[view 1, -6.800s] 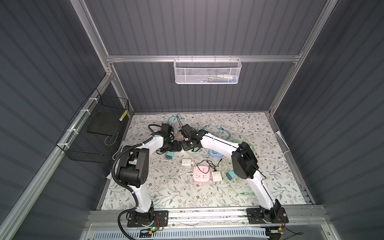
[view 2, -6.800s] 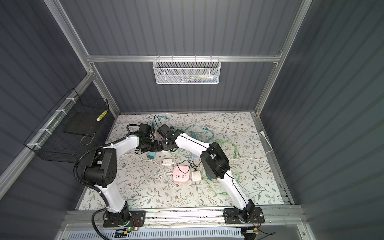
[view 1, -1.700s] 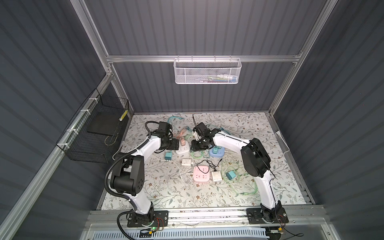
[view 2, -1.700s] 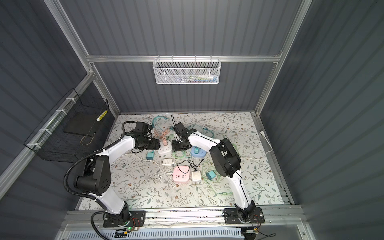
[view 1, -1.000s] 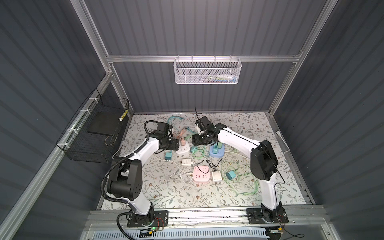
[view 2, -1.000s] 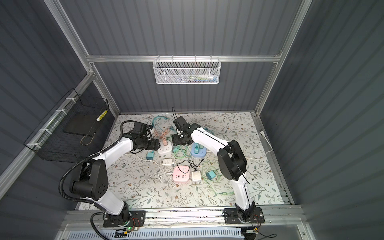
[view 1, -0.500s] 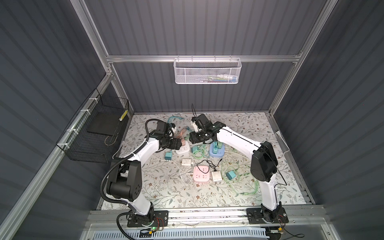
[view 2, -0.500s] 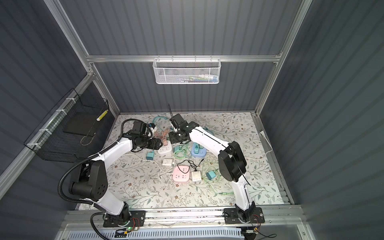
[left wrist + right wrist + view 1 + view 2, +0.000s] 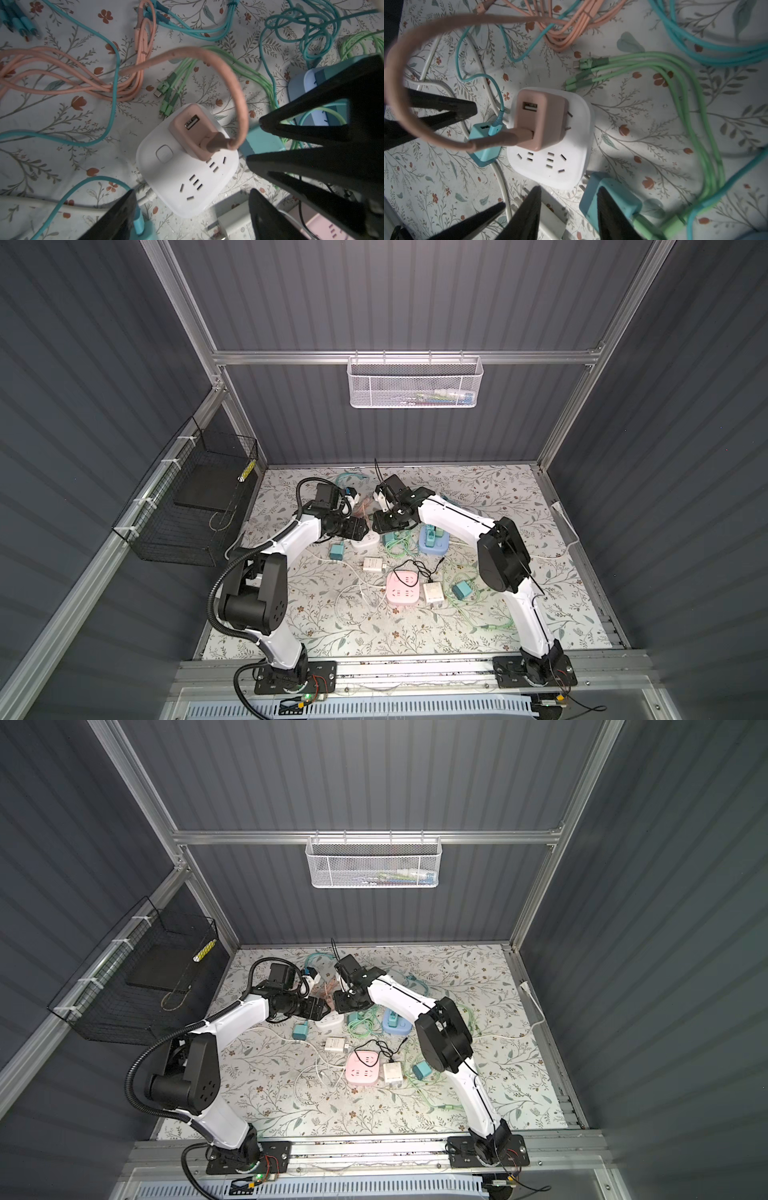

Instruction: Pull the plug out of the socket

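Change: Since a second ago my right claw [image 9: 569, 188] has swung toward my left arm and come lower over the socket [image 9: 550, 166], its jaws narrowing. My left claw [image 9: 190, 193] has shifted too.
Right claw: released, with a moderate gap between the fingers and nothing in it. I see no contact with anything. A teal charger [image 9: 608, 203] lies on the cloth beneath one finger.
Left claw: spread wide and empty, with its fingers either side of the socket's near edge. I cannot tell whether they touch it.
Plug location: the pink plug [image 9: 542, 120] sits in the white socket, on the part of the face farthest from both sets of fingertips. In both top views the socket [image 9: 366, 540] lies between my two claws.
Plug axis: it stands up from the socket's face, so I judge the pull line to run straight off that face. No prongs show under its edges, so it looks flush.
Cable: the pink cable [image 9: 228, 68] leaves the plug's outer face and arches over toward my right claw.
Nearer arm: both are near. I judge the right one better placed for the plug, with the left one bracing the socket.
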Controlling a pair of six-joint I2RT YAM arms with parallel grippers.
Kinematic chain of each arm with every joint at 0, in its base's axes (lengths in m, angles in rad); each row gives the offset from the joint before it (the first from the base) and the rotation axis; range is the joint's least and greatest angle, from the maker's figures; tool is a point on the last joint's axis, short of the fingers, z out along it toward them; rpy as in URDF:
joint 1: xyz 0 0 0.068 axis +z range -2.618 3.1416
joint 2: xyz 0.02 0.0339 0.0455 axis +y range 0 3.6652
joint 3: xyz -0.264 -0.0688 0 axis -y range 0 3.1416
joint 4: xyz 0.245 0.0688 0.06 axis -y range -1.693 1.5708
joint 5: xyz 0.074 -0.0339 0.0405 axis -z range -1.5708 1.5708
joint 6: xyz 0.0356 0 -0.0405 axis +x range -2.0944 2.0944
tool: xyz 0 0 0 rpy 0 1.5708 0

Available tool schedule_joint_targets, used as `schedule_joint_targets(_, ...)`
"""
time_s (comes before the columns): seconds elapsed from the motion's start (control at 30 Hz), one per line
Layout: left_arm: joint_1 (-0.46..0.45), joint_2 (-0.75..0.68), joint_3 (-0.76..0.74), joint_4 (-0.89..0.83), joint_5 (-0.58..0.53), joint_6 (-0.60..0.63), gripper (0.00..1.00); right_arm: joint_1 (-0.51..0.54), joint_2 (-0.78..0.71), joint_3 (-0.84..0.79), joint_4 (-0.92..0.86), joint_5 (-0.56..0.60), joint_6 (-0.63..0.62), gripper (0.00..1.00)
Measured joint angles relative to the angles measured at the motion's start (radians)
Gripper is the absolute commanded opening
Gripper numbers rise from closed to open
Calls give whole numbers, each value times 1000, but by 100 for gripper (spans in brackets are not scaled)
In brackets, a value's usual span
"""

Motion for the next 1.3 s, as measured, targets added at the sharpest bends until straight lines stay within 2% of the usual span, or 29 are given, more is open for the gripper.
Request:
schedule_joint_targets(0.53, 0, 79, 5, 32, 21, 136, 86, -38, 51, -5, 38, -93, 43, 31)
schedule_joint_targets(0.9, 0, 134, 39, 59, 21, 259, 89, -45, 93, -3, 42, -146, 51, 29)
schedule_joint_targets(1.13, 1, 178, 73, 82, 22, 345, 88, -56, 135, 53, 41, -182, 54, 28)
schedule_joint_targets(1.3, 9, 212, 92, 100, 62, 406, 88, -62, 155, 86, 29, -197, 56, 27)
